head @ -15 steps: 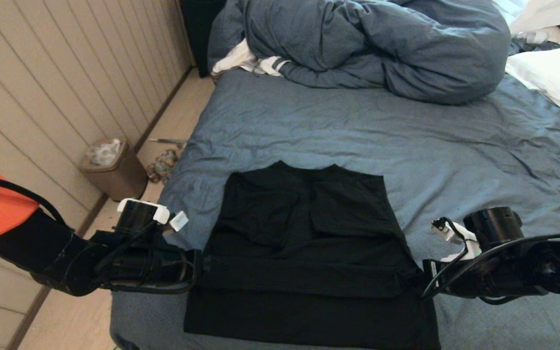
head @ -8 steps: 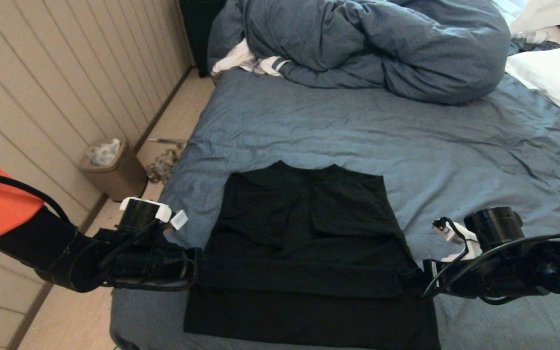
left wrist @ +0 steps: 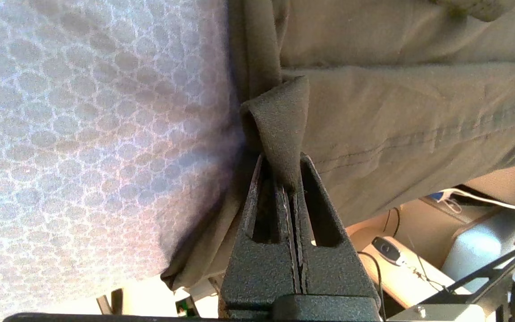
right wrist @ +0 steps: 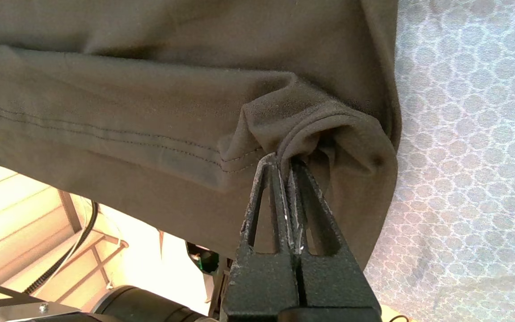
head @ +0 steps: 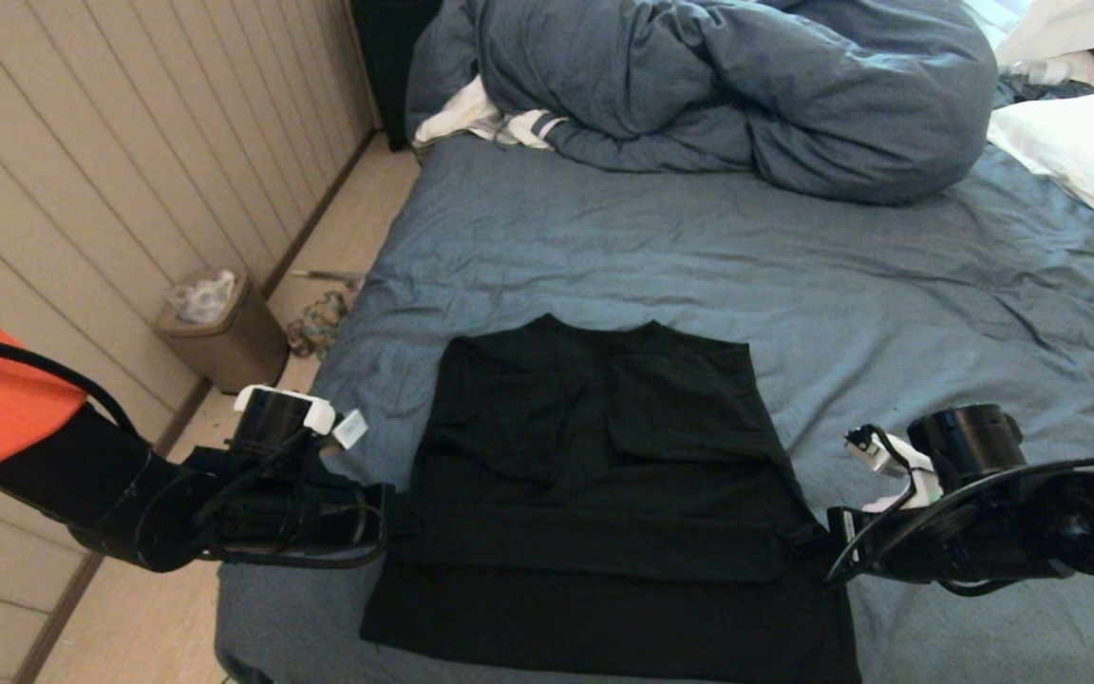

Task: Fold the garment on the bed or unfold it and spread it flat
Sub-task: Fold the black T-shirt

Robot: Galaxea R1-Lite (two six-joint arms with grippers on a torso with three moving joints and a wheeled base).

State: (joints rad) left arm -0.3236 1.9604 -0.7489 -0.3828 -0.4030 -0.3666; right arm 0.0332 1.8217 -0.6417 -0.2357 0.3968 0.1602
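Garment (head: 604,475) lies part-folded on bed (head: 794,275), near edge. Left pincer (left wrist: 289,179) and right pincer (right wrist: 284,163) each closed on a hem corner. Risk: thin fabric slips out if pulls are uneven, skewing fold.

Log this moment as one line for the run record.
left pincer: shut on garment edge | right pincer: shut on garment edge | garment: partly folded on bed

I see the garment (head: 604,484) on the bed's (head: 794,275) near edge — my left gripper (head: 393,513) at its left side, right gripper (head: 818,543) at its right; the duvet (head: 718,85) lies behind.
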